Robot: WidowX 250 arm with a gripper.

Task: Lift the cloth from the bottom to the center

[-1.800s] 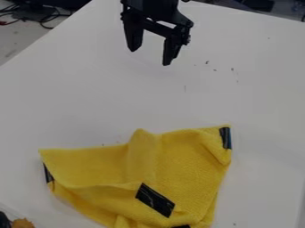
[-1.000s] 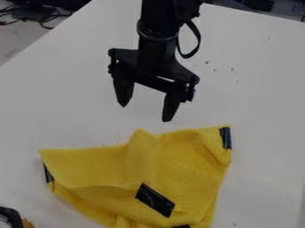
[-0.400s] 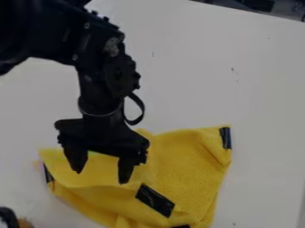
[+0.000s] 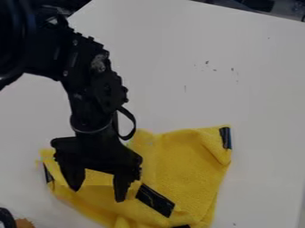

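Cloth (image 4: 187, 164) rumpled at near side of table (image 4: 250, 89), left to middle. Gripper (image 4: 98, 195) hangs over its left part, jaws apart, nothing clamped, probably spread to straddle a fold for pinching, then lifting toward center.

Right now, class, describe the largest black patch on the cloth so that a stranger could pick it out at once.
On the white table lies a rumpled yellow cloth. In the picture, the black patch is on its lower middle, just right of the gripper. It looks largest and slants down rightward, away from the edges, where the other black patches sit.
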